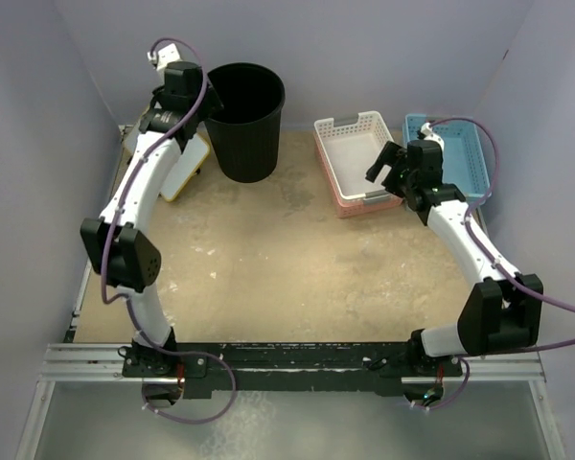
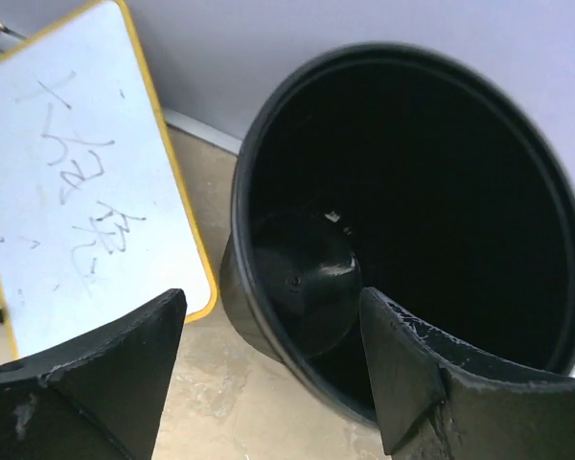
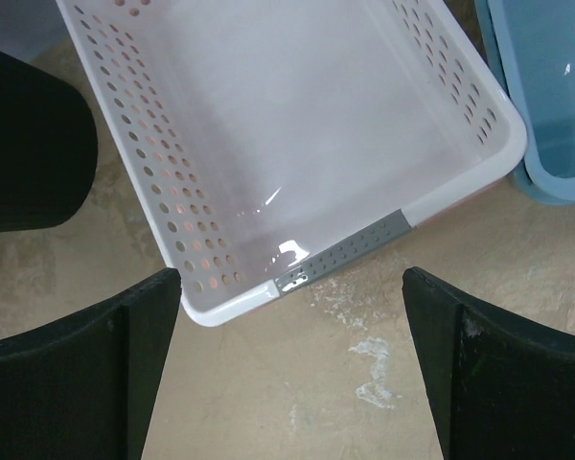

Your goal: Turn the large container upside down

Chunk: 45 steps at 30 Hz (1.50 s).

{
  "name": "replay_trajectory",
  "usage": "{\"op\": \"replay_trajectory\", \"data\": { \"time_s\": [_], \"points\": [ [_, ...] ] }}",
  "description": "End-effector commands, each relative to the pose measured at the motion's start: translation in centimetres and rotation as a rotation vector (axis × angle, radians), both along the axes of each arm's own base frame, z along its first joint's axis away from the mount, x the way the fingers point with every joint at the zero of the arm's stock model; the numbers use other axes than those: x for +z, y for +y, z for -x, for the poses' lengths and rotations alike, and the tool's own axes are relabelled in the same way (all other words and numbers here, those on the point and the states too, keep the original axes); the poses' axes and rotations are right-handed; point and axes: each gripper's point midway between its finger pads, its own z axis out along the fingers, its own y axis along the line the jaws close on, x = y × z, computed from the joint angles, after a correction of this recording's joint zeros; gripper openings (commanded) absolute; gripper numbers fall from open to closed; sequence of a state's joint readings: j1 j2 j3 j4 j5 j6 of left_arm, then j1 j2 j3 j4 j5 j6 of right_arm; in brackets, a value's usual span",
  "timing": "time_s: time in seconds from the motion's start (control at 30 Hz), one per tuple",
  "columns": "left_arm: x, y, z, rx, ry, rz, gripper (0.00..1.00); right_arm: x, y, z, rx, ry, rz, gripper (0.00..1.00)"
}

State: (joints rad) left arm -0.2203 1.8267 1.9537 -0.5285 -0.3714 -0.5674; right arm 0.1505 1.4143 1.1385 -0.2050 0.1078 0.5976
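Observation:
The large container, a tall round black ribbed bin (image 1: 244, 125), stands upright with its mouth up at the back left of the table. My left gripper (image 1: 203, 105) is open at the bin's left rim. In the left wrist view the bin (image 2: 412, 192) fills the right side, and its near rim runs between my open left gripper's (image 2: 273, 355) fingers, one finger outside the wall and one over the mouth. My right gripper (image 1: 385, 171) is open and empty above the near edge of the pink-and-white basket; the right wrist view shows it (image 3: 292, 326) over bare table.
A white board with a yellow edge (image 1: 187, 168) (image 2: 86, 182) lies left of the bin. A pink-and-white lattice basket (image 1: 337, 182) (image 3: 297, 125) and a light-blue basket (image 1: 479, 153) (image 3: 546, 115) sit at the back right. Purple walls close in the back and sides.

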Motion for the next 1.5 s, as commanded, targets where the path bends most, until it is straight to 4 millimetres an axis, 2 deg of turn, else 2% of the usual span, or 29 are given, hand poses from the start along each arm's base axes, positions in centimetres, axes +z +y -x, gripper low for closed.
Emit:
{"op": "replay_trajectory", "data": {
  "time_s": [0.0,0.1,0.17,0.27,0.43,0.57,0.77,0.9,0.93,1.07,1.1,1.17,1.27,1.37,1.4,1.47],
  "points": [
    [-1.5,-1.6,-1.7,-0.047,0.057,0.038,0.69,1.6,0.1,0.6,0.025,-0.046,0.003,1.0],
    [-2.7,-2.5,-2.0,-0.086,0.088,0.052,0.59,1.0,0.0,0.9,0.02,-0.033,0.005,1.0],
    [-3.5,-3.2,-1.7,-0.12,0.107,0.064,0.48,0.8,-0.1,1.0,0.011,-0.024,0.006,1.0],
    [-3.2,-4.0,-0.8,-0.165,0.099,0.085,0.32,0.5,-0.1,0.8,0.003,-0.016,0.003,1.0],
    [-2.3,-6.1,2.0,-0.257,0.099,0.084,0.15,-0.1,0.4,0.4,0.01,0.0,-0.023,0.99],
    [-2.4,-7.2,4.9,-0.315,0.115,0.065,0.0,-0.5,1.0,-0.1,0.024,0.013,-0.045,0.99],
    [-4.0,-6.9,8.6,-0.358,0.159,0.056,0.0,0.0,1.4,-0.5,0.043,-0.002,-0.054,0.98],
    [-3.4,-6.4,10.3,-0.363,0.166,0.052,0.0,0.3,1.2,-0.6,0.041,-0.016,-0.044,0.98],
    [-3.0,-6.3,10.4,-0.364,0.166,0.05,0.07,0.3,1.2,-0.6,0.042,-0.018,-0.042,0.98],
    [-1.3,-6.3,10.0,-0.368,0.165,0.026,0.47,0.2,1.4,-0.7,0.047,-0.013,-0.05,0.98],
    [-0.8,-6.1,9.8,-0.364,0.156,0.016,0.54,0.2,1.5,-0.6,0.049,-0.011,-0.054,0.98],
    [0.7,-5.5,9.4,-0.342,0.123,-0.014,0.59,0.3,1.4,-0.5,0.049,-0.012,-0.053,0.98],
    [3.5,-4.6,9.2,-0.305,0.044,-0.047,0.62,0.6,1.0,-0.1,0.035,-0.02,-0.042,0.98],
    [7.2,-4.0,9.7,-0.293,-0.073,-0.052,0.63,0.8,0.6,0.2,0.019,-0.028,-0.024,0.99],
    [8.5,-4.3,9.9,-0.302,-0.117,-0.045,0.64,1.0,0.5,0.2,0.018,-0.03,-0.022,1.0],
    [10.6,-6.2,10.3,-0.361,-0.193,-0.04,0.64,1.4,0.3,0.3,0.012,-0.031,-0.014,1.0]
  ]
}}
